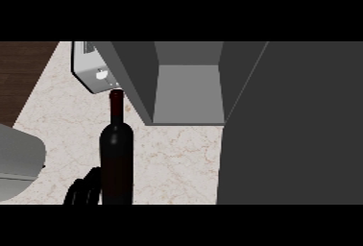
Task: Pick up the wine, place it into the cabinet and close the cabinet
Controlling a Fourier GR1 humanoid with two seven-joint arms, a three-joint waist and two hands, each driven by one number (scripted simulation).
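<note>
Wine (pixel 117 153): upright, left of the open cabinet (pixel 186 91), above the tabletop (pixel 177 158). Left robot hand (pixel 83 188) curls around its base (I judge it held). Next: carry it right, into the cabinet.

The counter top (pixel 177 158) is pale stone with thin brown lines running through it. At 10 o'clock a strip of dark brown wood (pixel 21 77) runs beside the counter. At 12 o'clock, a little to the left, sits a shiny silver machine (pixel 96 72) with 1 round knob. The light is soft and even.
</note>
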